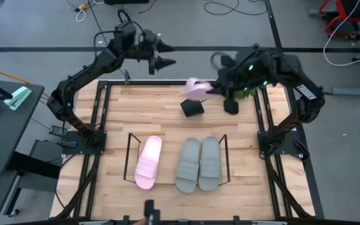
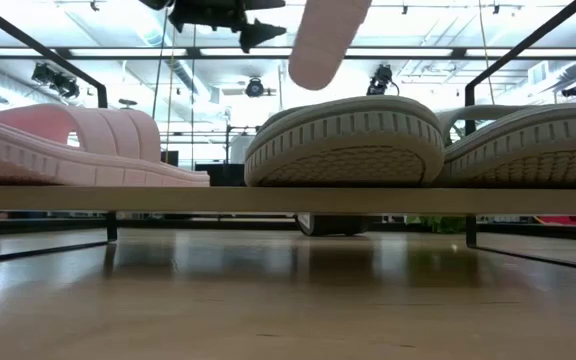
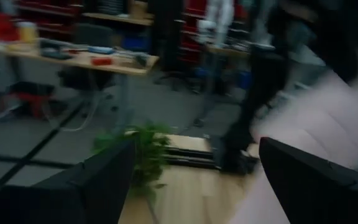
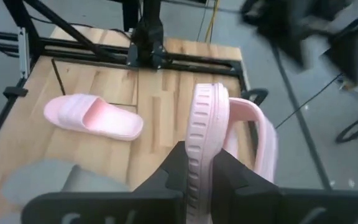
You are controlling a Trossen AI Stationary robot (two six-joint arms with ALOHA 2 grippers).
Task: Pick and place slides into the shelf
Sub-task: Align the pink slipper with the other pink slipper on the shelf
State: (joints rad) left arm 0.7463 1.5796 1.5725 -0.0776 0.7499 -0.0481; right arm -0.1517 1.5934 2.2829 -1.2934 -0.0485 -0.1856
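A pale pink slide (image 1: 196, 87) hangs in the air over the table's far half, held by my right gripper (image 1: 214, 88), which is shut on it. In the low view this slide (image 2: 326, 40) slants down from the top edge. The black wire shelf (image 1: 130, 152) stands near the table's near edge. It carries another pink slide (image 1: 149, 162) and two grey slides (image 1: 188, 164) (image 1: 210, 162), all resting on their soles. My left gripper (image 1: 162, 54) is open, raised beyond the far edge, touching nothing. My right gripper pinches the pink slide's sole (image 4: 201, 146) between its two fingers, near one end. One finger (image 4: 174, 163) lies on the sole's underside, the other (image 4: 230, 168) on the footbed side. The slide stands on edge, lifted clear, with its strap (image 4: 261, 138) out to one side.
A small black pot (image 1: 192, 107) sits on the wood below the held slide. A green plant (image 1: 249, 94) is by the right arm. Black rails (image 1: 102, 119) frame the table. Bare wood lies left of the shelf's pink slide (image 4: 95, 118).
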